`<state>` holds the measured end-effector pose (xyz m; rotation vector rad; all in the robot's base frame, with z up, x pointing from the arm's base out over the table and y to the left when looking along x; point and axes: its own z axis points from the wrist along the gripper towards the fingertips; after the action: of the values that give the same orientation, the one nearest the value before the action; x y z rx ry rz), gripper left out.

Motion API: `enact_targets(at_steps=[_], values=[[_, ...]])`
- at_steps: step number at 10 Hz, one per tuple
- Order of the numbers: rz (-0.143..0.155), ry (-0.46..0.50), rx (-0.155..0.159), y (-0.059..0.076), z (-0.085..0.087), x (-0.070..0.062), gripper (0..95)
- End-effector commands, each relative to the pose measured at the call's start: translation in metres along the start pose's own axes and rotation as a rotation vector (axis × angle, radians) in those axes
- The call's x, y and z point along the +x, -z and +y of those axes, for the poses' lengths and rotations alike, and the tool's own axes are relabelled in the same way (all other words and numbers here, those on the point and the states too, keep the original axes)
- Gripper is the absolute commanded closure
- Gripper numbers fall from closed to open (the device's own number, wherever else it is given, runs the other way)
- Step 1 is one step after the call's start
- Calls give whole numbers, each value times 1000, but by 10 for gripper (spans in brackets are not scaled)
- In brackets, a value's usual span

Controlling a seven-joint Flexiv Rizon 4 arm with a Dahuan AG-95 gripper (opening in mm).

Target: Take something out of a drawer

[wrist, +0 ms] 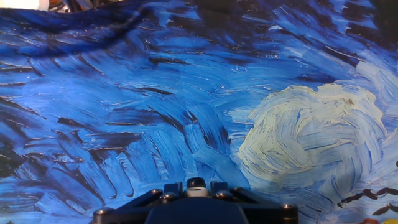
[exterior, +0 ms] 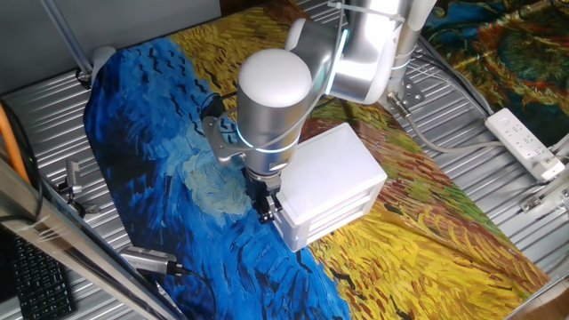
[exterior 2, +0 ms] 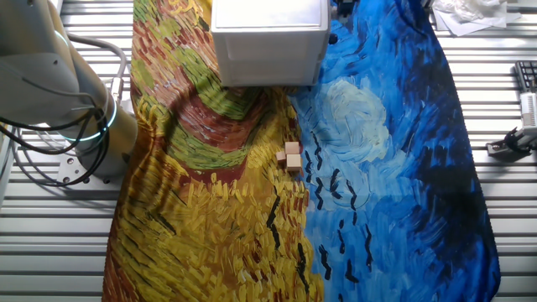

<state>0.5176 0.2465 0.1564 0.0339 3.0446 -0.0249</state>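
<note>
Pincer [exterior: 265, 212] beside white cabinet [exterior: 333, 182].

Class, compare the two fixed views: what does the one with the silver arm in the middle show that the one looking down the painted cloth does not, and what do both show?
Only the arm-centred view shows the tool, hanging beside the white cabinet; it is nearly closed. It also shows a white power strip. Only the other fixed view shows the small wooden blocks lying on the cloth in front of the cabinet. Both show the cabinet and the blue and yellow painted cloth.
</note>
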Motion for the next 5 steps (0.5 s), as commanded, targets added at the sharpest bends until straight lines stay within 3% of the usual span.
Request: enact_targets(at_steps=[1,5], values=[[-4,3,-2,-1,-1,0,950],[-4,6,-4,-1,-3,-1,950]])
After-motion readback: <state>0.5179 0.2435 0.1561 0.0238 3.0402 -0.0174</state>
